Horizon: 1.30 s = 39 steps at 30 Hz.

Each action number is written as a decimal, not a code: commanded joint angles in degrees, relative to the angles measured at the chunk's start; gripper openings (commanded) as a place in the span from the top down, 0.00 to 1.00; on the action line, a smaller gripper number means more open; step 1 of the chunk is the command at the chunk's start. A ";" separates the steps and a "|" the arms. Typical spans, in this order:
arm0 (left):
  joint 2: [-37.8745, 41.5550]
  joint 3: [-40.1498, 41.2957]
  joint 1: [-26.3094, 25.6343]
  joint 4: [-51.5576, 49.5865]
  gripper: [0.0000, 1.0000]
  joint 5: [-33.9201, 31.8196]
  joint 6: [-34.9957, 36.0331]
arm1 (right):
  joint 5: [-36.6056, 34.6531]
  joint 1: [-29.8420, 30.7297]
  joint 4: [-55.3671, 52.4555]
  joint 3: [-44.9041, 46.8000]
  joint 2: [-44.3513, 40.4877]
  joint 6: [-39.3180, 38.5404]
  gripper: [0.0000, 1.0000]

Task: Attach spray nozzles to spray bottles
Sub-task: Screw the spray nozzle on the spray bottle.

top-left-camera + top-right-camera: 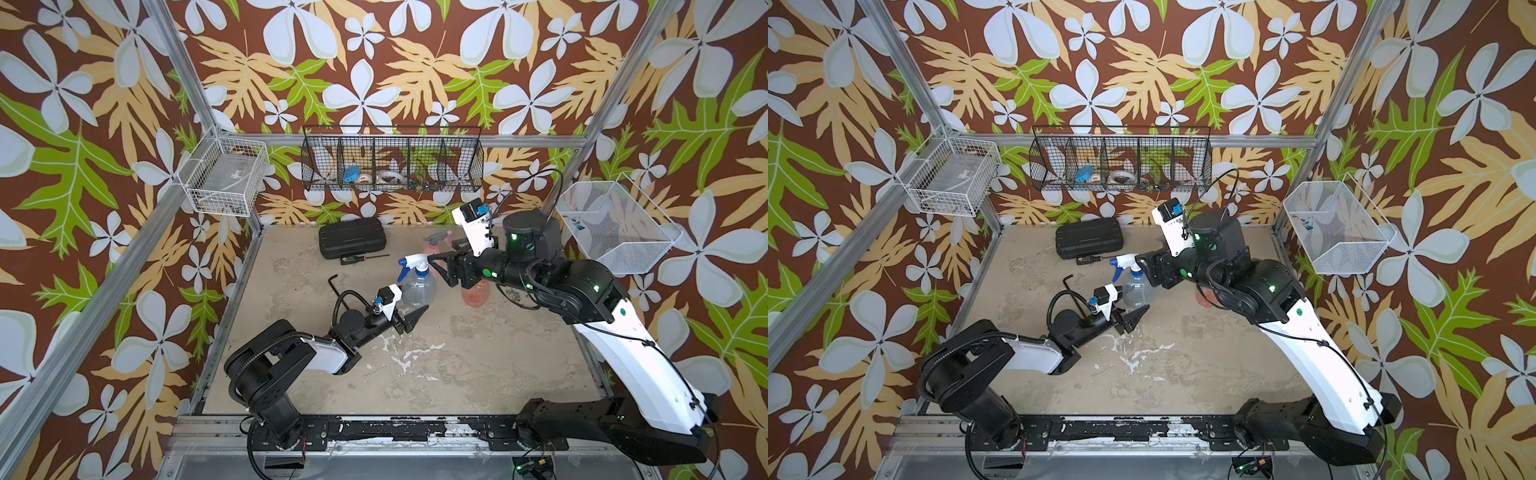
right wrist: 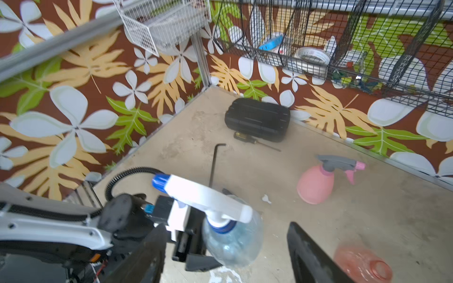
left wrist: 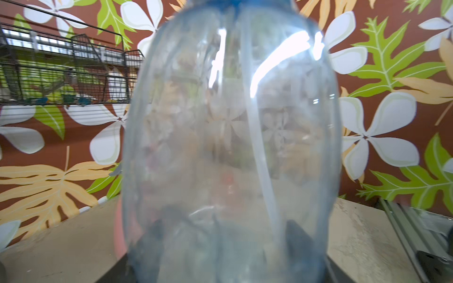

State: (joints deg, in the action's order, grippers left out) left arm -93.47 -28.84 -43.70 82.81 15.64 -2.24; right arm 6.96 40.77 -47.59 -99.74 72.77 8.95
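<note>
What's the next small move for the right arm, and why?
Probably bring the right gripper in to the white nozzle and close it: its fingers stand open, the white nozzle sits on the clear bottle held by the left gripper, and the orange bottle has no nozzle.

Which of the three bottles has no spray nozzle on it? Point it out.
The translucent orange bottle: its neck is bare. The pink bottle wears a grey-and-pink nozzle, the clear bluish bottle a white-and-blue nozzle.

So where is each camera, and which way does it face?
Top views: high in front, looking down on the table; both arms show.
Left wrist: on the left arm, facing the clear bottle in its claw.
Right wrist: on the right arm, past its open claw toward the pink bottle.
Shared: all show the clear bottle.
</note>
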 commanded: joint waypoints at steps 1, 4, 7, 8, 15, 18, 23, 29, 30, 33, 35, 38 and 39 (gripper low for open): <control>1.63 -0.21 0.50 -2.50 0.43 7.79 -1.79 | 9.93 -0.78 6.31 5.35 -2.71 -9.69 0.15; 2.58 -0.24 0.56 -4.39 0.42 10.65 -2.81 | 12.14 -0.78 9.88 8.94 -4.27 -12.01 0.11; 3.23 -0.60 0.70 -6.69 0.43 12.63 -3.03 | 13.82 -0.78 10.54 9.37 -3.76 -13.33 0.10; 3.59 -0.76 0.67 -7.14 0.42 13.06 -3.03 | 13.39 -0.78 10.10 8.97 -3.28 -13.63 0.10; 5.36 -0.34 0.64 -8.32 0.42 14.33 -3.30 | 10.79 -0.89 8.74 7.64 -0.74 -14.93 0.11; 5.96 -0.18 0.85 -8.79 0.42 14.76 -3.30 | 11.84 -0.89 8.41 7.44 -0.07 -14.93 0.15; 7.41 -0.16 1.34 -9.71 0.42 15.53 -3.30 | 15.27 -0.94 7.82 8.15 0.89 -14.35 0.47; 8.03 -0.85 1.99 -10.88 0.42 15.70 -3.21 | 16.19 -0.87 8.58 9.04 0.90 -13.36 0.70; 8.02 -0.93 1.98 -11.01 0.42 15.71 -3.13 | 16.23 -0.90 8.57 9.04 0.93 -13.26 0.72; 8.09 -1.30 2.13 -11.50 0.42 15.70 -2.92 | 16.67 -0.88 8.65 9.25 0.88 -12.86 0.78; 8.15 -1.39 2.35 -11.53 0.42 15.65 -2.91 | 16.70 -0.94 8.66 9.41 0.92 -12.74 0.82; 8.56 -1.40 2.64 -11.61 0.42 15.59 -2.94 | 16.53 -0.89 8.72 9.78 0.71 -12.60 0.87; 8.70 -1.33 2.75 -11.61 0.42 15.55 -3.02 | 16.54 -0.91 8.90 9.98 0.62 -12.49 0.88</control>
State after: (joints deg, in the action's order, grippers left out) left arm -85.36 -29.63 -41.32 69.82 31.57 -4.75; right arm 21.74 39.72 -38.83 -90.21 73.60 -4.58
